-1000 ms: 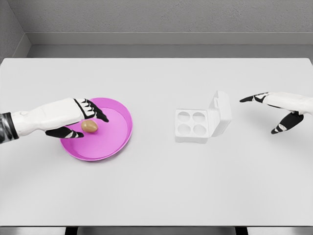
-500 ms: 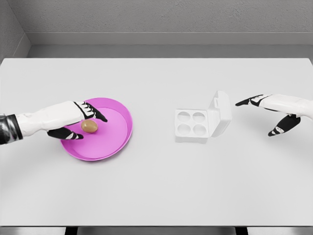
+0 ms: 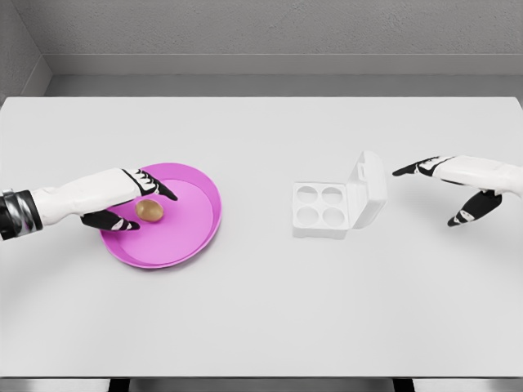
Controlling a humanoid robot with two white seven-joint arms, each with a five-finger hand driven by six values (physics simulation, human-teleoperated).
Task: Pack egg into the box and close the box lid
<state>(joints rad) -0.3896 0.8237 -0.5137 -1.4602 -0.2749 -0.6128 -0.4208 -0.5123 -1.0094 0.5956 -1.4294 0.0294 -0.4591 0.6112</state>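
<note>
On the pink plate (image 3: 192,237), the egg (image 3: 149,211) lies unlifted, framed by the left hand (image 3: 131,200).

Fingers (image 3: 159,189) reach past the egg's far side and the thumb (image 3: 114,222) sits on its near side, apart and not visibly clamped; whether they touch the shell I cannot tell. Well to the right on the counter (image 3: 261,310), the box (image 3: 323,209) stands with its lid (image 3: 369,188) tilted up and all four cups empty. Just beyond the lid, the right hand (image 3: 458,188) hovers with fingers spread, holding nothing. Nothing is packed: grasping, carrying, placing and closing all remain.
</note>
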